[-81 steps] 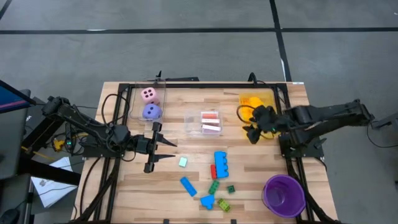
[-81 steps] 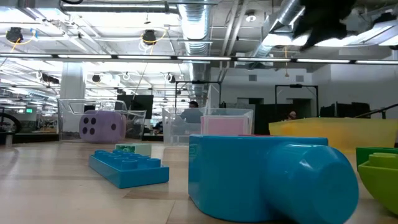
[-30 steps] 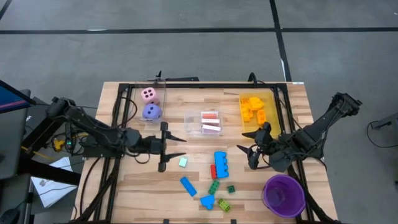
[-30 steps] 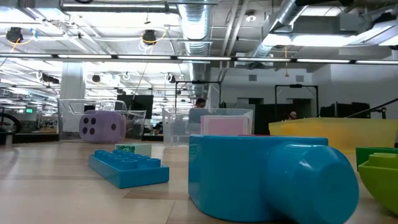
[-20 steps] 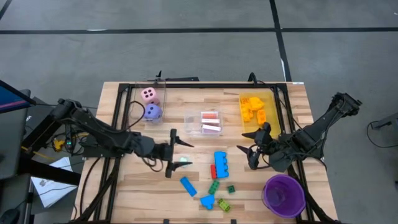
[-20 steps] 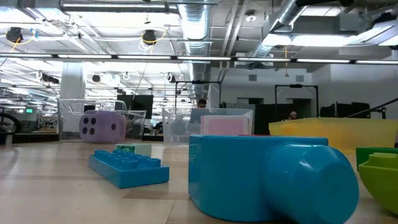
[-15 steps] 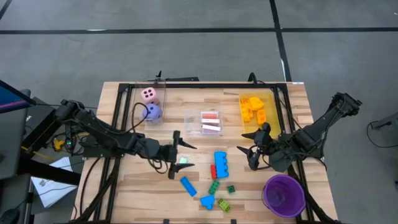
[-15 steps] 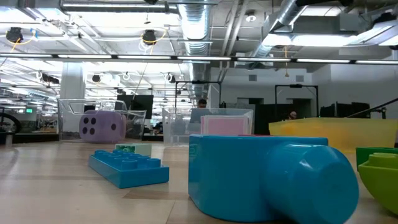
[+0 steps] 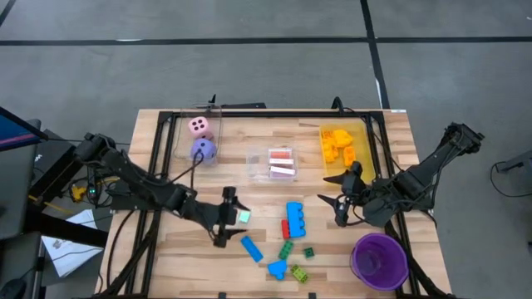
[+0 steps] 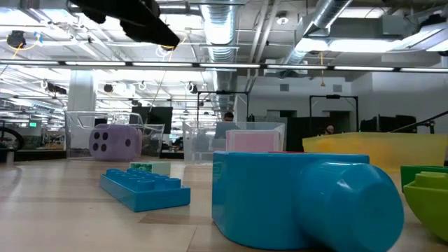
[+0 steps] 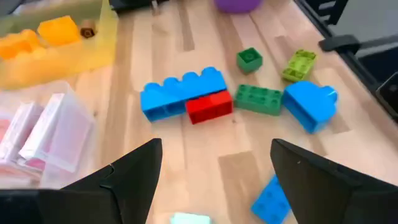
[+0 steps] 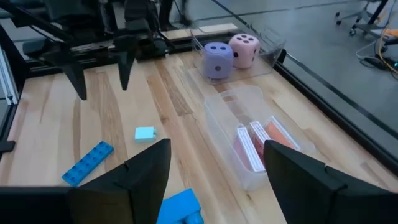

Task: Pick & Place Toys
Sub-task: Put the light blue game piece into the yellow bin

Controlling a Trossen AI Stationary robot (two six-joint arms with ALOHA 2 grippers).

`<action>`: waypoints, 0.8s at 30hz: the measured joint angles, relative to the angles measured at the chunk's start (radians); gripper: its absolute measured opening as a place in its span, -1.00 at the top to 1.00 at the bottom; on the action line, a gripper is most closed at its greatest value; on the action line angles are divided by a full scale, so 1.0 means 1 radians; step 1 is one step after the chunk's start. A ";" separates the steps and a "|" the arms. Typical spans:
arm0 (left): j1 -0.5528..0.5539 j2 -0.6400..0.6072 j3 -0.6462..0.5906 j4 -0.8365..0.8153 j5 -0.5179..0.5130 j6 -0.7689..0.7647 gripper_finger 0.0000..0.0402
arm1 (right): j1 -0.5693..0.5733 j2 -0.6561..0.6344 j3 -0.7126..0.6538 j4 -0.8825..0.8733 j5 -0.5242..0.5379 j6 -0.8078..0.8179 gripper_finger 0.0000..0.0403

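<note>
Loose toys lie flat on the wooden table: a mint brick (image 9: 243, 216), a flat blue brick (image 9: 251, 248), a long blue brick (image 9: 295, 214) beside a red one (image 11: 209, 107), green bricks (image 9: 286, 248) and a chunky blue brick (image 9: 277, 268). My left gripper (image 9: 230, 218) stands open just left of the mint brick (image 11: 189, 218), tipped downward, touching nothing. My right gripper (image 9: 333, 211) hangs open right of the long blue brick, with nothing between its fingers (image 12: 146, 163).
A clear bin (image 9: 187, 143) at the far left holds a pink die (image 9: 199, 126) and a purple die (image 9: 203, 149). A clear bin (image 9: 274, 173) holds pink-backed cards. A yellow bin (image 9: 359, 133) holds orange bricks. A purple cup (image 9: 379, 259) stands at the near right.
My left gripper has moved toward the table's right and near edges and downward, tipping its fingers down, and now stands beside the mint brick. In the low view its arm has come into sight at the upper left. No toy has moved.
</note>
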 joint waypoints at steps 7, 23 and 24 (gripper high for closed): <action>-0.006 -0.002 -0.092 0.026 -0.033 -0.108 -0.48 | -0.003 0.000 0.000 0.089 -0.005 -0.078 -0.24; 0.093 0.296 -0.194 0.306 0.042 -0.113 -0.48 | -0.002 0.002 0.000 0.097 -0.034 -0.088 -0.24; 0.111 0.301 -0.193 0.309 0.074 -0.125 -0.48 | -0.002 0.002 0.000 0.097 -0.037 -0.089 -0.24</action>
